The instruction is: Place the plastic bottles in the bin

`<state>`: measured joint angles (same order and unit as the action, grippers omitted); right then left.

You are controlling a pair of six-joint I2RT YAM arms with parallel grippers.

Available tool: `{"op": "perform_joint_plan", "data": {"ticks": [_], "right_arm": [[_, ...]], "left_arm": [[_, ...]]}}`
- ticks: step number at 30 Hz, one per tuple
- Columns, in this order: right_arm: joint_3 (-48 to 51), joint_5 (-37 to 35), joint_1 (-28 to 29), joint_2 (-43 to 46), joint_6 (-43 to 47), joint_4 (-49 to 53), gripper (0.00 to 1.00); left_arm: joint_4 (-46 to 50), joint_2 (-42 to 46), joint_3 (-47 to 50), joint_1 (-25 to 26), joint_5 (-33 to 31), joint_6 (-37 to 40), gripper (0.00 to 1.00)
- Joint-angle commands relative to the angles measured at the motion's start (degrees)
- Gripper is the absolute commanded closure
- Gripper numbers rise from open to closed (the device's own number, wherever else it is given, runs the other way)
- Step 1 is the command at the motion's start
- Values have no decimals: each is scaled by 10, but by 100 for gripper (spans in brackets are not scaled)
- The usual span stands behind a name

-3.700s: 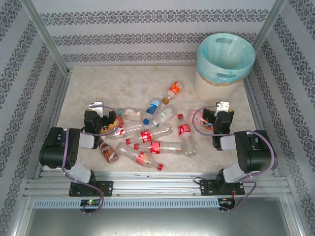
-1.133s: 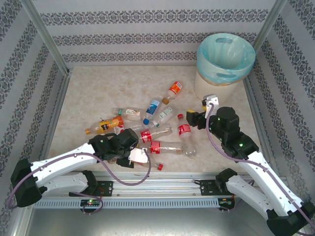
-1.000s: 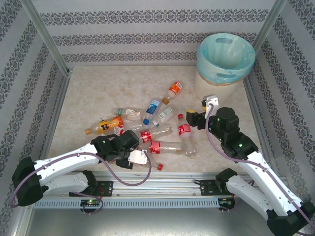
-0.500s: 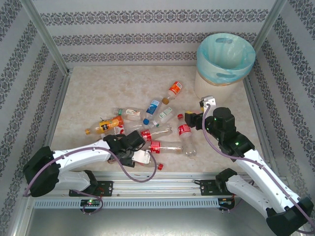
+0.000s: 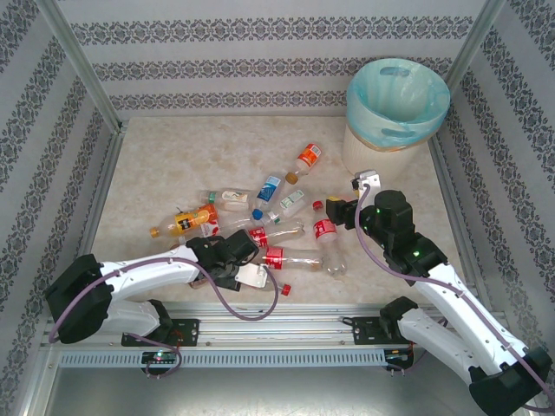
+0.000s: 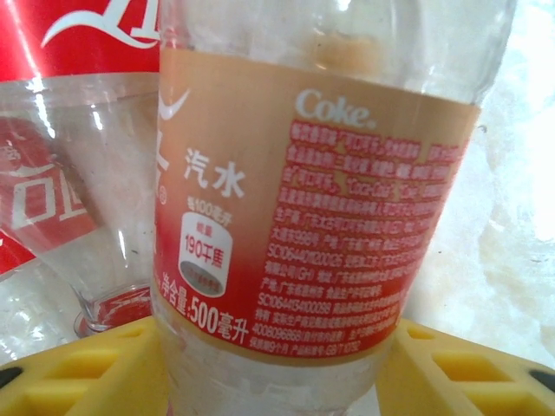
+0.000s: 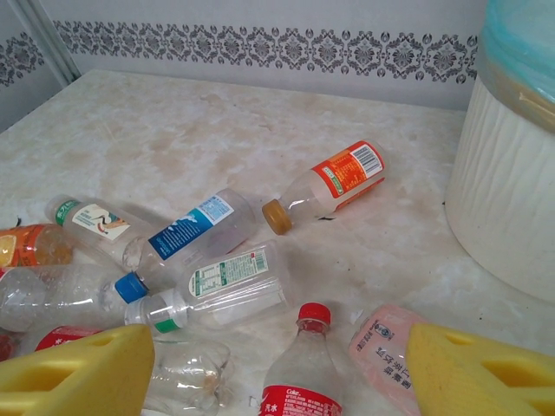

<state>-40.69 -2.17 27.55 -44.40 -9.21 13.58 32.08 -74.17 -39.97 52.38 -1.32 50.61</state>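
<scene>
Grab step: left gripper (image 6: pixel 273 368) pinches 1 Coke bottle (image 6: pixel 295 217), right gripper (image 7: pixel 277 364) hangs open. Next, haul it far-right into the bin (image 5: pixel 371 156).

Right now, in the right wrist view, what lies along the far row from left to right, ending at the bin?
picture-label bottle → blue-labelled bottle → orange-labelled bottle → bin
</scene>
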Motion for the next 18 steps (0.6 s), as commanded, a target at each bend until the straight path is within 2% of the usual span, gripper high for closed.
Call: {"op": "perform_joint_plan", "data": {"ticks": [1, 12, 18], "right_arm": [[4, -17, 6, 8, 1, -11, 23], [-5, -15, 7, 11, -4, -11, 23], [-26, 2, 7, 18, -19, -7, 24]], "left_arm": [[6, 20, 8, -6, 13, 15, 46], [18, 88, 14, -6, 13, 22, 51], [19, 161, -9, -16, 16, -7, 52]]}}
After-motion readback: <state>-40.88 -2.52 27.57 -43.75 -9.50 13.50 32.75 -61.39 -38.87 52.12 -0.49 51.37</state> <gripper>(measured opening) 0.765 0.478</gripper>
